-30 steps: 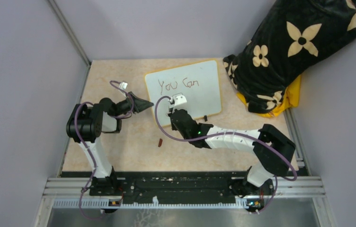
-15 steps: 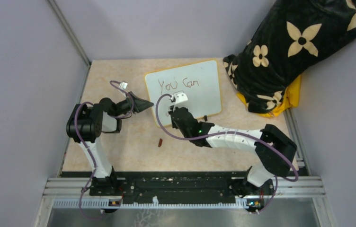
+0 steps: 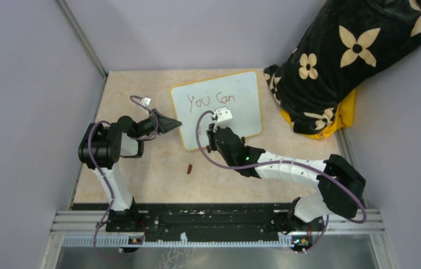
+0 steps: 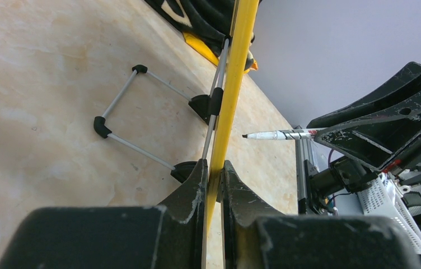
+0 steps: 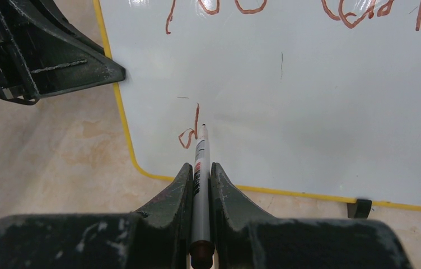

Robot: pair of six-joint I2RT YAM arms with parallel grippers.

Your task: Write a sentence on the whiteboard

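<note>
Right wrist crops the sentence (image 5: pixel 196 120); right claw (image 5: pixel 200 168) pinches marker (image 5: pixel 200 151), left claw (image 4: pixel 214 168) clamps whiteboard (image 5: pixel 309 112).

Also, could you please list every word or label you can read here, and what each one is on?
"You Can": top line of the writing on the whiteboard.
"d": alone on the line below, at the tip of the marker.
Print on the marker's barrel: too small to read.

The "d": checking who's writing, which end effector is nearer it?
Right. The right end effector holds the marker tip at the d; the left end effector clamps the board at its left edge.
</note>
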